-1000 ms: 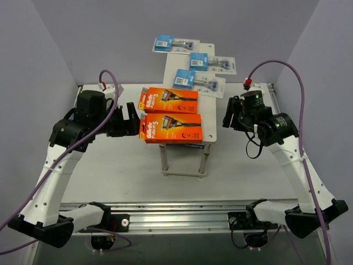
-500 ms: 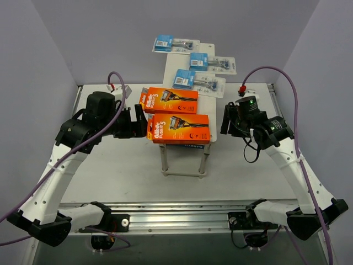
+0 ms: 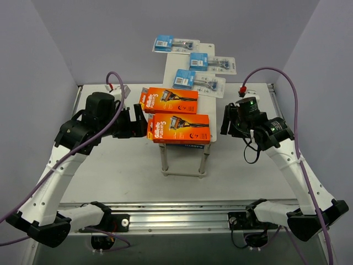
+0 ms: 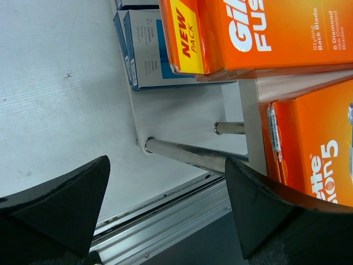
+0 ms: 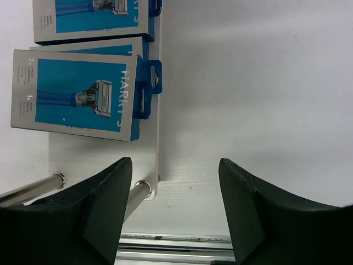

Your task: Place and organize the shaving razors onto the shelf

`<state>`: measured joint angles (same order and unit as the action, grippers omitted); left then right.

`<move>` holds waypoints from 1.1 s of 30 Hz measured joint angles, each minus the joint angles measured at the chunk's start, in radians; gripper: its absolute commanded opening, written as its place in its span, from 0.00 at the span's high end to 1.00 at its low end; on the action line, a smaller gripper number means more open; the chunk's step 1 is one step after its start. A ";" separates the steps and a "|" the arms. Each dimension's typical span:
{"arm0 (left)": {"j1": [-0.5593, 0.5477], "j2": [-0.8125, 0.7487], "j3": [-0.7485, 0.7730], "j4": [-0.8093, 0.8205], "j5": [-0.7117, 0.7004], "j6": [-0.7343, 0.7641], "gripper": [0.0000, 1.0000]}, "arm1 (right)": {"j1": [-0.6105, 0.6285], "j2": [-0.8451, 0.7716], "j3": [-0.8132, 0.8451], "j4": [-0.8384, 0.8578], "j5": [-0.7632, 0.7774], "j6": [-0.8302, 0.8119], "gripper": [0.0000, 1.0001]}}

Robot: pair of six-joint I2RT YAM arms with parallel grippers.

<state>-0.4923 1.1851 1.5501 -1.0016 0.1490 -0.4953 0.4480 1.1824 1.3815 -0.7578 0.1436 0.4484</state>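
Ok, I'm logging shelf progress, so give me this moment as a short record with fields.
shelf top: three blister razor packs at the far end, two orange Gillette boxes at the near end
lower tier: blue-and-white Harry's boxes, at least two
left gripper: open, empty, at the shelf's left side
right gripper: open, empty, at the shelf's right side

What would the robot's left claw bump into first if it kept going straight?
Most likely the left end of the nearer orange razor box: the left gripper points straight at it. Height is unclear, so it might meet the shelf's metal leg instead.
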 measured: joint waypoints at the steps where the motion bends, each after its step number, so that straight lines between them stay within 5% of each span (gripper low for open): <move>1: 0.000 -0.004 0.000 -0.004 -0.005 0.001 0.06 | 0.000 0.000 -0.001 0.002 0.001 0.000 0.40; 16: 0.015 -0.065 0.000 -0.103 -0.094 0.026 0.06 | 0.000 0.003 -0.016 0.037 0.018 0.000 0.38; 27: 0.311 -0.060 0.003 -0.132 -0.041 0.138 0.06 | -0.002 0.031 -0.016 0.043 0.033 -0.007 0.38; 33: 0.376 0.041 0.059 -0.126 0.014 0.179 0.06 | -0.008 0.038 -0.010 0.042 0.037 -0.012 0.37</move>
<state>-0.1165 1.2263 1.6089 -1.1275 0.1627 -0.3168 0.4400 1.2201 1.3712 -0.7155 0.1810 0.4366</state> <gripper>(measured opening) 0.938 0.623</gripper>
